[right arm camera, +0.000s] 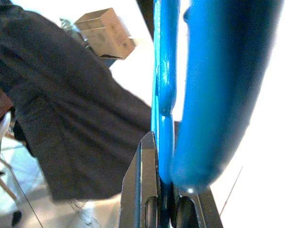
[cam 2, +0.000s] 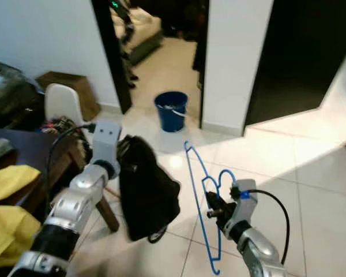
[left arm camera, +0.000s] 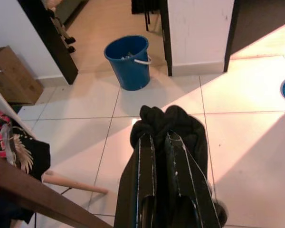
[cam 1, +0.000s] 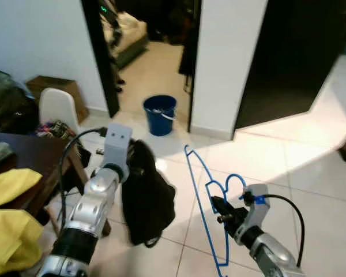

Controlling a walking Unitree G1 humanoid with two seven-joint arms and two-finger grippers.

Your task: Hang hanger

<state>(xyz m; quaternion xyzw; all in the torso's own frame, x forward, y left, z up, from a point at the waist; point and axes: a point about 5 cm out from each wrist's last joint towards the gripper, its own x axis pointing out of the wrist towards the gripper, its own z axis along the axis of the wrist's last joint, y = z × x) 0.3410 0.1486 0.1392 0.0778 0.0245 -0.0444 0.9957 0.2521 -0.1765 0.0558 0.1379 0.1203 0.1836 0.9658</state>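
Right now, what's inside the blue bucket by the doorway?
The bucket holds something pale, lying near its white handle; too small to identify. Its lower inside is hidden by its own wall.

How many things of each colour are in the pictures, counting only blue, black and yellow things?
Blue: 2, the hanger held by the right gripper and the bucket.
Black: more than 1, among them the garment held by the left gripper.
Yellow: 1, the cloth on the dark table.
Total: more than 4.
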